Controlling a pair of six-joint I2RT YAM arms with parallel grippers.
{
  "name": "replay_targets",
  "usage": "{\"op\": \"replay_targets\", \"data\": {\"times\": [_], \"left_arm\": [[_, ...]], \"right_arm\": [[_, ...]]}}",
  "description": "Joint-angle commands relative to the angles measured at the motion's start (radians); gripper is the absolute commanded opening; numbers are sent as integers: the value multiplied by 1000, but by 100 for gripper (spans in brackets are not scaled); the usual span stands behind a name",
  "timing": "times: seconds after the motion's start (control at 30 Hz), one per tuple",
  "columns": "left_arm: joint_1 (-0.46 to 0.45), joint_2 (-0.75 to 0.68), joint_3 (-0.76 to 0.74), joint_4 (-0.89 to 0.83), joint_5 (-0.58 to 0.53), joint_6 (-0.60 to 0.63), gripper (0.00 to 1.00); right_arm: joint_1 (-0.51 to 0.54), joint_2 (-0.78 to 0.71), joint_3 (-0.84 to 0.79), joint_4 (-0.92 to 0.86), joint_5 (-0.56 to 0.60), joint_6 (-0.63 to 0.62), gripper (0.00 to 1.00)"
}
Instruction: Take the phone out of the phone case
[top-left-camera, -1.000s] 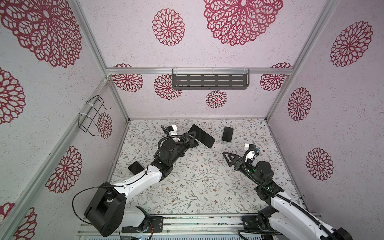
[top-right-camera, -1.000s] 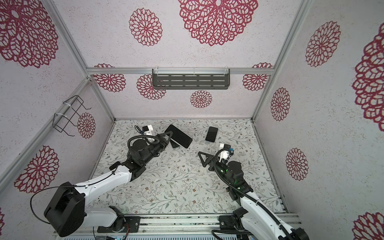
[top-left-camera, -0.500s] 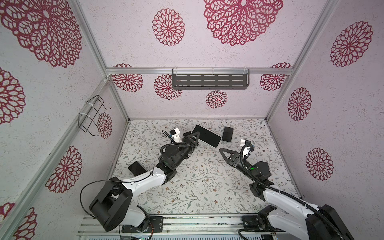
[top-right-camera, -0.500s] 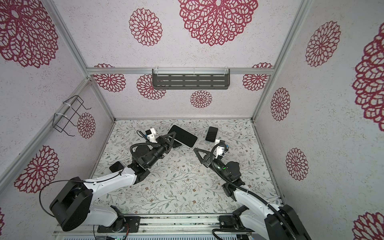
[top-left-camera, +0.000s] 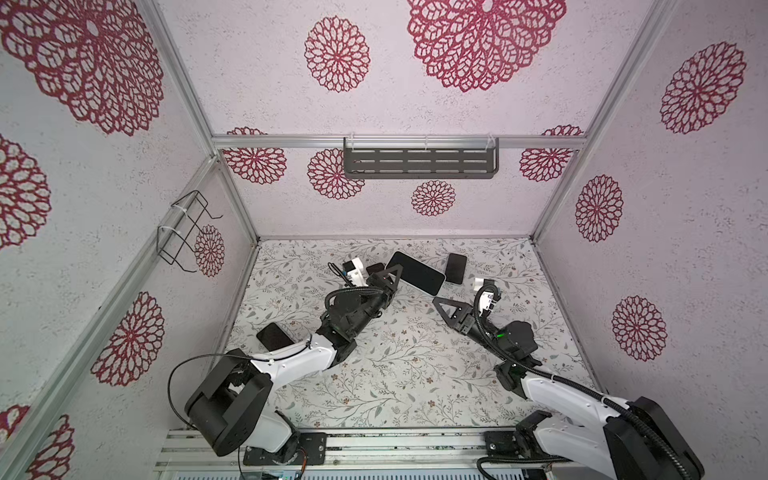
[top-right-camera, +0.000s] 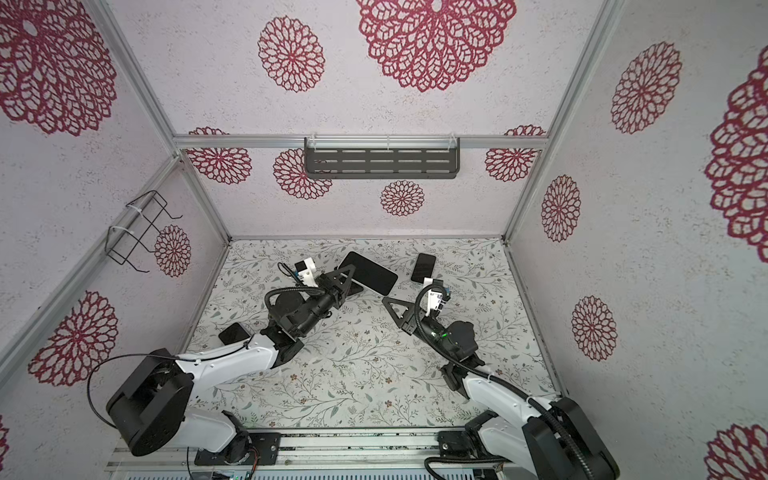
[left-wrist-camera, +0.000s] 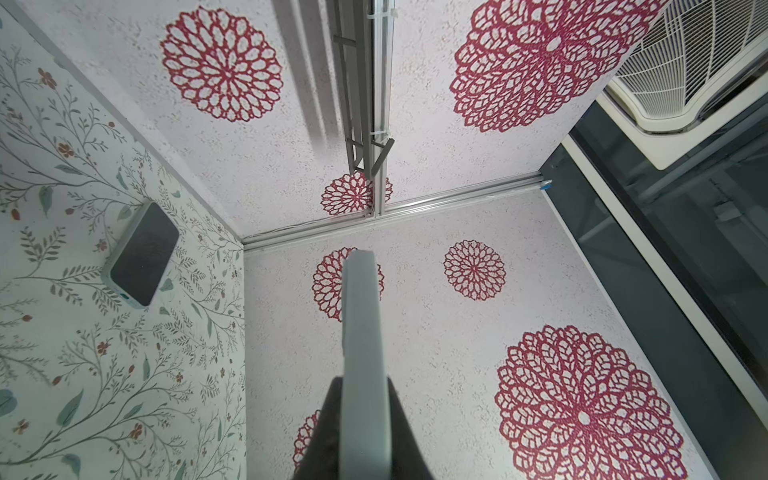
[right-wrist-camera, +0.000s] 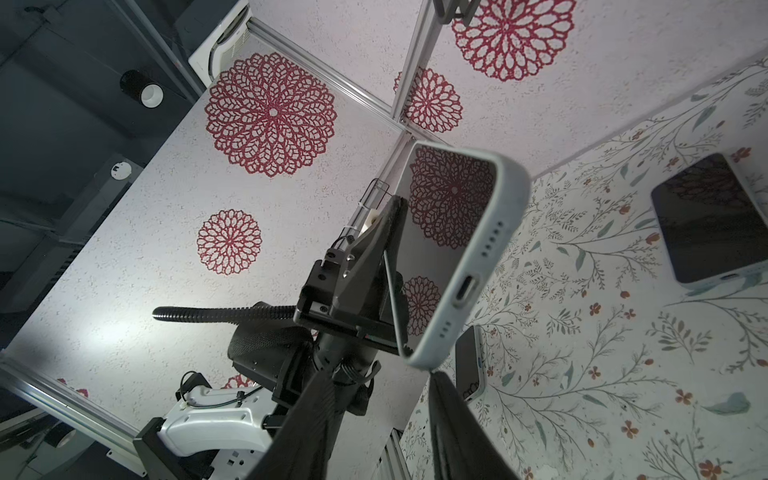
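The phone (top-left-camera: 415, 272) (top-right-camera: 368, 273), dark-screened, sits in a pale grey-blue phone case (right-wrist-camera: 478, 257) and is held up off the table. My left gripper (top-left-camera: 390, 277) (top-right-camera: 343, 280) is shut on one long edge of the case (left-wrist-camera: 362, 332), its black fingers (left-wrist-camera: 405, 440) pressed on both faces. My right gripper (top-left-camera: 444, 304) (top-right-camera: 395, 305) (right-wrist-camera: 382, 376) stands just below the phone's charging-port end, jaws apart with nothing between them. One right fingertip (right-wrist-camera: 440, 386) touches the case's lower corner.
Three more phones lie on the floral table (top-left-camera: 395, 374): one at the back (top-left-camera: 456, 268) (right-wrist-camera: 715, 216), one by the left wall (top-left-camera: 274, 336), and one under my left gripper (top-left-camera: 376, 268). A grey shelf (top-left-camera: 419, 162) hangs on the back wall and a wire rack (top-left-camera: 183, 232) on the left wall.
My left gripper shifted the cased phone only slightly rightward. My right gripper moved up to the phone's lower end and its jaws narrowed.
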Motion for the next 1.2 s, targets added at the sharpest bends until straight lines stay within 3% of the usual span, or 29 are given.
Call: {"op": "replay_targets", "data": {"times": [0.0, 0.23, 0.9, 1.17], "left_arm": [[-8, -8, 35, 98, -1, -10, 0], [-13, 1, 38, 105, 11, -8, 0], [-19, -6, 41, 105, 27, -4, 0], [-20, -8, 41, 102, 30, -4, 0]], "right_arm": [[8, -2, 43, 82, -15, -2, 36], [12, 10, 57, 82, -20, -7, 31], [10, 56, 86, 80, -14, -13, 28], [10, 56, 82, 83, -10, -11, 19]]}}
